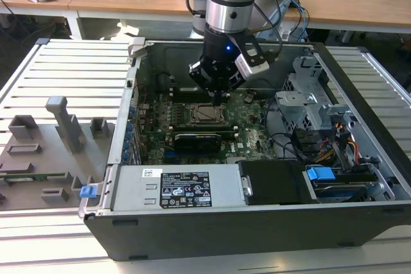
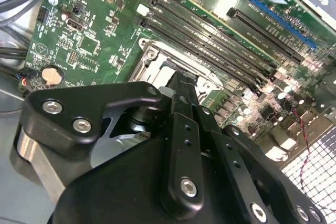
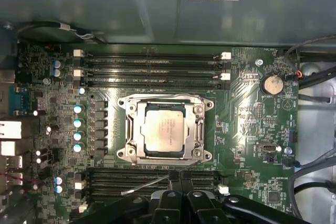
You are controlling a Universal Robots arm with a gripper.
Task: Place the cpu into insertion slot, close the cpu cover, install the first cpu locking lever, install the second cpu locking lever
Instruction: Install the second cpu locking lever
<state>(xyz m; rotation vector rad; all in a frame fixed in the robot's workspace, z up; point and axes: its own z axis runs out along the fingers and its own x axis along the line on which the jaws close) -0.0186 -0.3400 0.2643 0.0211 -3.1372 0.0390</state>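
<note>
In the first wrist view, the cpu [image 3: 164, 131] sits seated in the insertion slot [image 3: 134, 109] at the centre of the green motherboard [image 3: 252, 129], with the cpu cover [image 3: 199, 129] closed flat around it. A thin locking lever [image 3: 149, 184] lies at 6 o'clock of the socket, just beside the fingertips. The gripper [image 3: 179, 178] hangs over the socket's edge, fingers drawn narrow together, holding nothing. In the exterior view, the gripper [image 1: 219, 97] stands inside the open computer case [image 1: 192, 235].
</note>
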